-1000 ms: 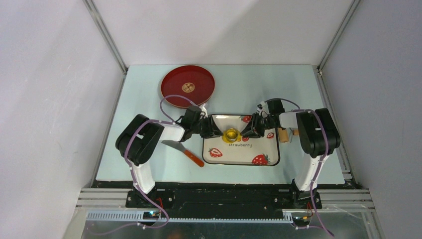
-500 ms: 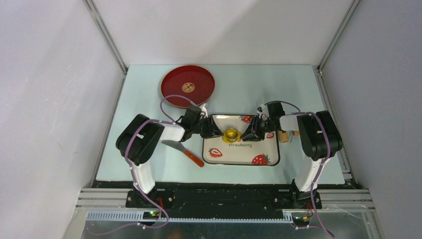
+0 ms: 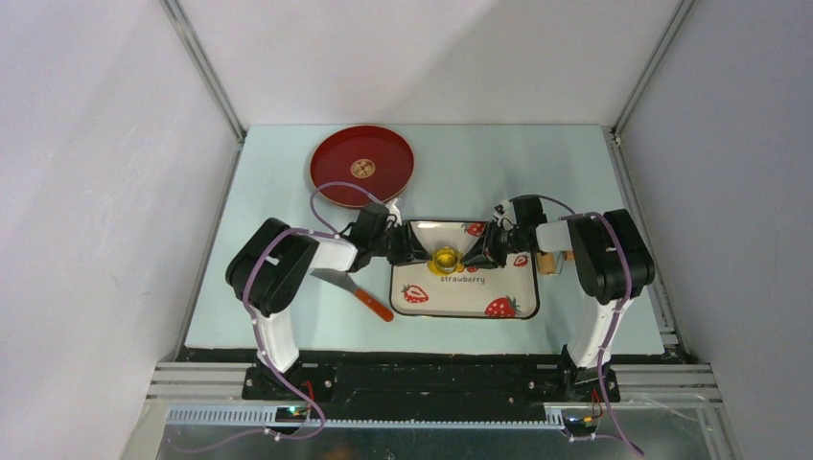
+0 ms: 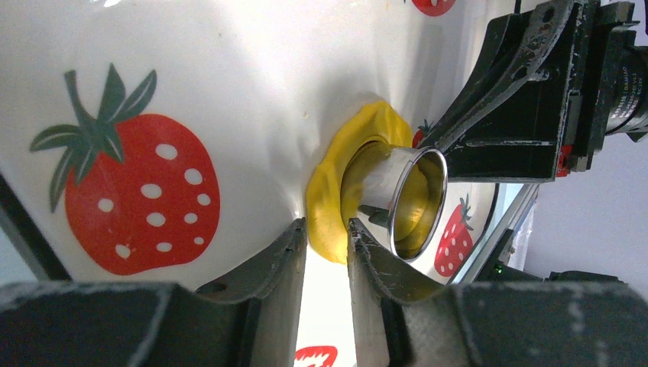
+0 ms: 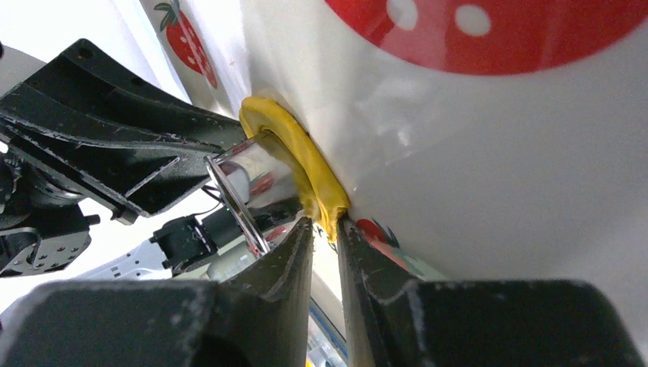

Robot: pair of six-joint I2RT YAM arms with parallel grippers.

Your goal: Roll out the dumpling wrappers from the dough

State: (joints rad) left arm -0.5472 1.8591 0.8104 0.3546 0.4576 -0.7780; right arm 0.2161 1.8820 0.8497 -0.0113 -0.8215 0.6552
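Note:
The dough (image 4: 328, 191) is a flattened yellow patch on the white strawberry tray (image 3: 518, 297). A metal ring cutter (image 4: 413, 199) stands pressed into it, so the dough forms a rim around it; both show in the top view (image 3: 446, 259). Yellow shows inside the ring, but I cannot tell whether it is a cut wrapper. My left gripper (image 4: 327, 229) is shut on the dough's left edge. My right gripper (image 5: 327, 225) is shut on the opposite edge of the dough (image 5: 294, 149), with the cutter (image 5: 237, 199) beside it. The two grippers face each other across the cutter.
A red round plate (image 3: 361, 168) lies at the back left. A knife with an orange handle (image 3: 355, 292) lies left of the tray. A tan wooden roller (image 3: 548, 261) sits just right of the tray, beside the right arm.
The right arm has shifted slightly to the left. Both grippers stay at the dough around the cutter.

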